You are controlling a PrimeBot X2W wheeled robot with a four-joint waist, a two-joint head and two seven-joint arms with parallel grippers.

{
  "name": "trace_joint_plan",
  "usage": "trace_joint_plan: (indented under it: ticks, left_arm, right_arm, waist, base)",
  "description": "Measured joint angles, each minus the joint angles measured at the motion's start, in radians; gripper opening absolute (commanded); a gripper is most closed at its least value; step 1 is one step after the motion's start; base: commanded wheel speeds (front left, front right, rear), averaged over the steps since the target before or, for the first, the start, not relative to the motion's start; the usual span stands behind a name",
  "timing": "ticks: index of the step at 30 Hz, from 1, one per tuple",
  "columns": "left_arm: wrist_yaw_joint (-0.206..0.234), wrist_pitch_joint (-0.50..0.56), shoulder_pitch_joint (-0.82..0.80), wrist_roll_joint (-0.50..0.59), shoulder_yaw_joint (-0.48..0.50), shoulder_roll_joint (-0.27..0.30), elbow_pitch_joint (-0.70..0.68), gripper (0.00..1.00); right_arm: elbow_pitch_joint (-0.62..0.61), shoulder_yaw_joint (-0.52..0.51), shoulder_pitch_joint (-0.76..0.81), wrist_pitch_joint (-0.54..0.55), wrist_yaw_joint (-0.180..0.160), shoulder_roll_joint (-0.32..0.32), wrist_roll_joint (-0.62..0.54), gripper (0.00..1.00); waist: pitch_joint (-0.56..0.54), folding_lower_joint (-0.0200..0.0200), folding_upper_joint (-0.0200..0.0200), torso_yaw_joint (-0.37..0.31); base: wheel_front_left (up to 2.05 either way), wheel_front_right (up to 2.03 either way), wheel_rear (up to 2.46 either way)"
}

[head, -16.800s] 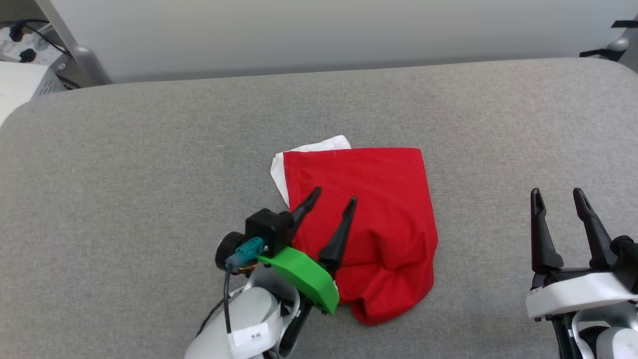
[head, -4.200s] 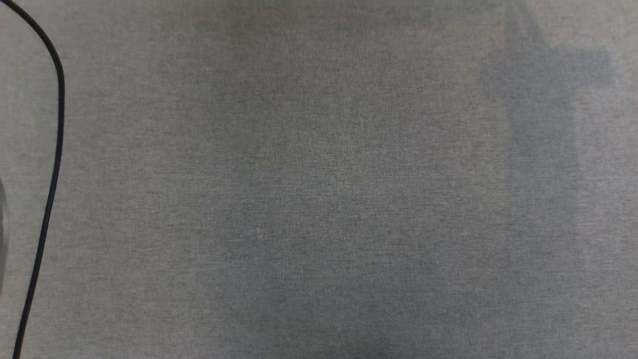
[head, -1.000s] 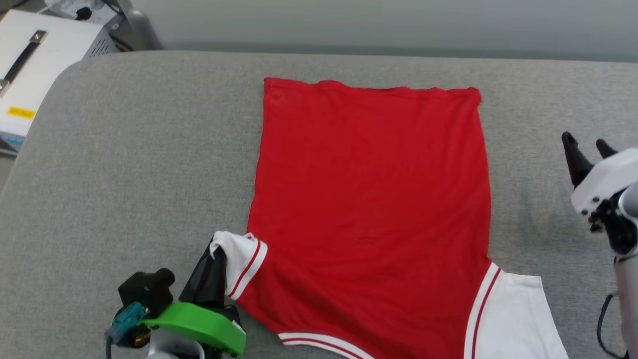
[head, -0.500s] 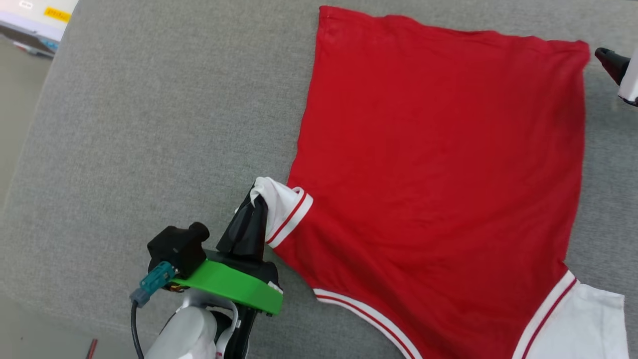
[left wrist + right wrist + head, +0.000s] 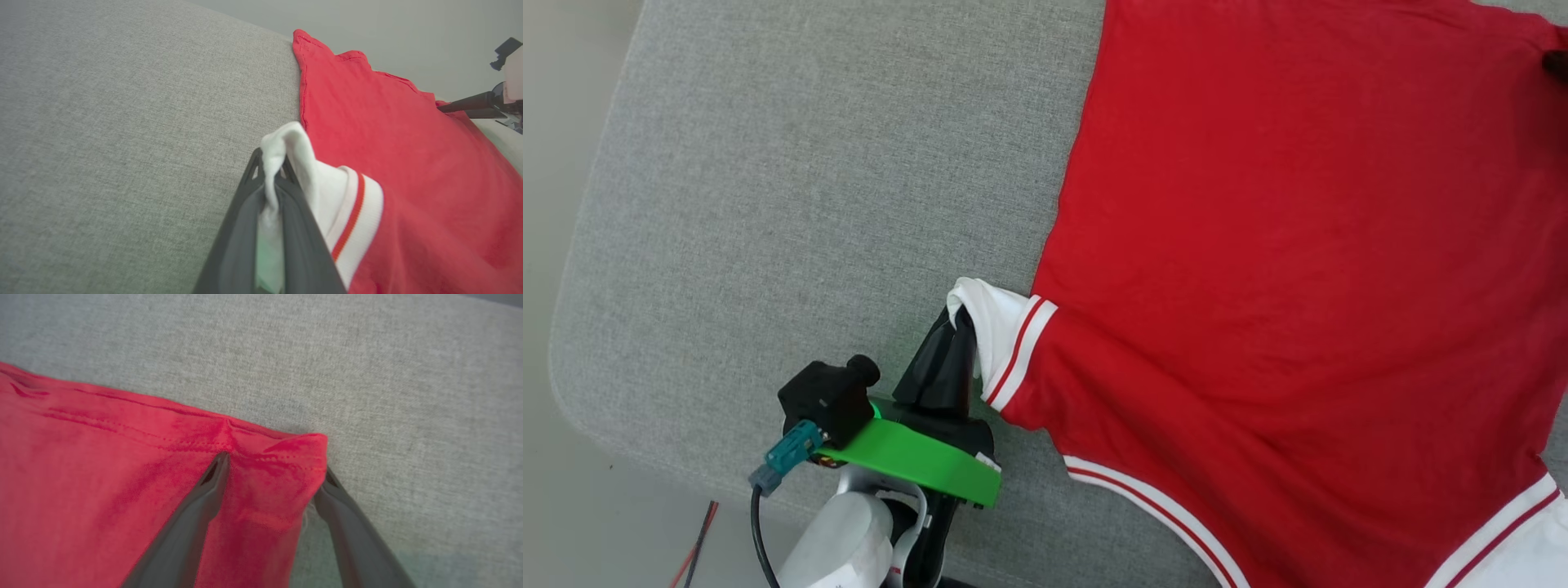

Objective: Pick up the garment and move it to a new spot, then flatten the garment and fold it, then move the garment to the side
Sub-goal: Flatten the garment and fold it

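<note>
Closest to the robot, the left gripper (image 5: 960, 314) is pressed together on the bunched end of the white sleeve (image 5: 996, 327). It's pinching the sleeve, so that side of the red shirt (image 5: 1298, 269) is held in place. The shirt lies spread out with its striped neckline trim toward the robot and the body running away across the top (pretty flat already, just small ripples).

At the far end the right gripper (image 5: 277, 464) is spread wide. One finger sits on top of the hem corner (image 5: 310, 445) and the other is just beside its edge on the grey covering. My guess is it's lining up to grab that corner for smoothing or the first fold.

Everything sits on a grey fabric-covered table (image 5: 809, 163) with a rounded corner. There's pale floor (image 5: 556, 490) and some wires (image 5: 696, 543) off its left edge, and a plain grey wall (image 5: 388, 32) beyond.
</note>
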Motion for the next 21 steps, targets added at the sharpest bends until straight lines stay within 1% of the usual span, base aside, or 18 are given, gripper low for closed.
trace_joint_plan:
  ticks: [1,6,11,16,21]
  left_arm:
    - [-0.001,0.000,0.000,0.002,0.003,-0.004,0.000,0.00]
    - [-0.010,0.000,0.000,0.019,0.016,-0.014,0.003,0.00]
    - [-0.011,0.000,0.001,0.027,0.028,-0.014,0.026,0.00]
    - [-0.011,0.000,0.022,0.030,0.039,-0.008,0.054,0.00]
    - [0.007,0.003,0.067,0.026,0.053,0.016,0.074,0.00]
  right_arm:
    - [0.000,-0.001,-0.006,0.014,0.000,-0.004,0.006,0.00]
    - [0.002,0.005,-0.013,0.026,0.000,-0.011,0.020,0.00]
    - [0.005,0.030,-0.002,0.030,0.000,-0.023,0.023,0.00]
    - [-0.044,0.054,0.079,0.015,0.000,-0.060,0.041,0.00]
    - [-0.128,0.053,0.216,-0.002,0.000,-0.116,0.088,0.00]
  waist:
    - [0.003,0.0000,0.0000,0.003]
    - [-0.001,0.0000,0.0001,0.000]
    - [-0.035,0.0001,0.0000,-0.010]
    - [-0.098,0.0001,0.0000,-0.028]
    - [-0.169,0.0001,0.0001,-0.055]
  base:
    - [0.00,0.00,0.00]
    - [0.00,0.00,0.00]
    - [0.00,0.00,0.00]
    - [0.00,0.00,0.00]
    - [0.00,0.00,0.00]
